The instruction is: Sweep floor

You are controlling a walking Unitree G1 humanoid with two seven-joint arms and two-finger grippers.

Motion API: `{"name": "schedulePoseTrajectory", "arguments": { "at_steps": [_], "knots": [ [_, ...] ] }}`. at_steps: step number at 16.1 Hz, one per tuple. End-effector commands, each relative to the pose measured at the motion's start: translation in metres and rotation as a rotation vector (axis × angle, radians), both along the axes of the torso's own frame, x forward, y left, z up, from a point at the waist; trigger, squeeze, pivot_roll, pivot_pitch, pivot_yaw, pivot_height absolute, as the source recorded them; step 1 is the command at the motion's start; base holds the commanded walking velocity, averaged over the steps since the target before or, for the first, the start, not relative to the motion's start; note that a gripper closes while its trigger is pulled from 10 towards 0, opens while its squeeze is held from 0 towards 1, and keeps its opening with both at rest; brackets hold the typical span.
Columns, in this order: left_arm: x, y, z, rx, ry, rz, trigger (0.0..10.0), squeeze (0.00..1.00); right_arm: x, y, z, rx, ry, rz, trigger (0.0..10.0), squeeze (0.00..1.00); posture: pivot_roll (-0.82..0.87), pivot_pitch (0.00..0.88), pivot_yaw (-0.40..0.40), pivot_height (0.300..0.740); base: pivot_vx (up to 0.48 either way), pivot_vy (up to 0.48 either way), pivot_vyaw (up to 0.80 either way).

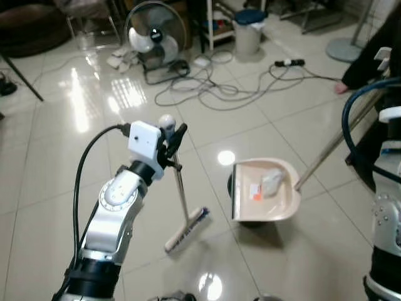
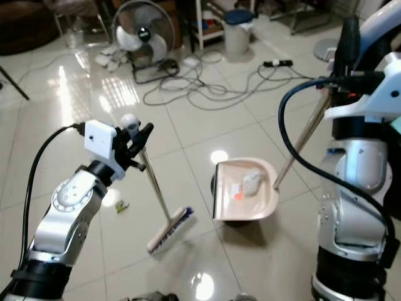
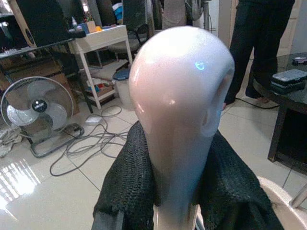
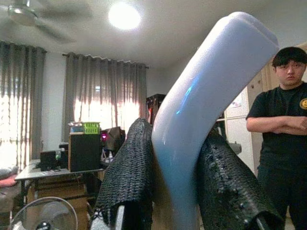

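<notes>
My left gripper (image 1: 171, 142) is shut on the white knob end of the broom handle (image 3: 180, 96), held up in front of me. The broom's metal stick slants down to its brush head (image 1: 187, 231), which rests on the tiled floor. Just right of it hangs, off the floor, a beige dustpan (image 1: 283, 210) holding a crumpled white scrap (image 1: 272, 182) and an orange bit (image 1: 255, 195). Its long metal handle (image 2: 304, 138) rises to my right gripper (image 2: 346, 56), whose black fingers (image 4: 129, 177) are shut on the pale grip (image 4: 192, 124). A small scrap (image 2: 121, 205) lies on the floor left of the broom.
A floor fan (image 1: 155, 34), tangled cables (image 1: 213, 88), a power strip (image 1: 289, 63) and a white bin (image 1: 249, 31) lie at the back. A round stand base (image 1: 344, 47) is far right. A person (image 4: 283, 143) in black stands nearby, with a foot (image 1: 341, 88) at the right.
</notes>
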State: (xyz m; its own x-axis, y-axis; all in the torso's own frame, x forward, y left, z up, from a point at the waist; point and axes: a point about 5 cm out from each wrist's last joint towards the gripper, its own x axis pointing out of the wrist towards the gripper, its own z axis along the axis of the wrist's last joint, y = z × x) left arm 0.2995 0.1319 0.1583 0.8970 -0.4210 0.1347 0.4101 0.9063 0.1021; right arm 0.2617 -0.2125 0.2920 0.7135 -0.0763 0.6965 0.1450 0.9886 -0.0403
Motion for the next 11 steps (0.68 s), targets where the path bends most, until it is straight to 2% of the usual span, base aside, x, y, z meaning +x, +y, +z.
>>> {"name": "schedulePoseTrajectory", "arguments": {
  "at_steps": [1, 7, 11],
  "knots": [
    [-0.002, 0.0018, 0.0096, 0.003, -0.052, 0.0, 10.0, 0.0, -0.0083, 0.0031, 0.0111, -0.004, -0.062, 0.009, 10.0, 0.0, -0.06, 0.071, 0.106, 0.74, 0.435, 0.0, 0.0],
    [-0.0032, 0.0011, 0.0088, -0.002, -0.044, -0.002, 10.0, 0.0, -0.0099, 0.0032, 0.0106, -0.002, -0.056, 0.009, 10.0, 0.0, -0.06, 0.075, 0.108, 0.74, 0.427, 0.0, 0.0],
    [-0.0036, 0.0026, 0.0052, -0.002, -0.031, 0.006, 10.0, 0.0, -0.0094, 0.0015, 0.011, -0.003, -0.053, 0.002, 10.0, 0.0, -0.06, 0.077, 0.105, 0.74, 0.0, 0.0, 0.0]
  ]
}}
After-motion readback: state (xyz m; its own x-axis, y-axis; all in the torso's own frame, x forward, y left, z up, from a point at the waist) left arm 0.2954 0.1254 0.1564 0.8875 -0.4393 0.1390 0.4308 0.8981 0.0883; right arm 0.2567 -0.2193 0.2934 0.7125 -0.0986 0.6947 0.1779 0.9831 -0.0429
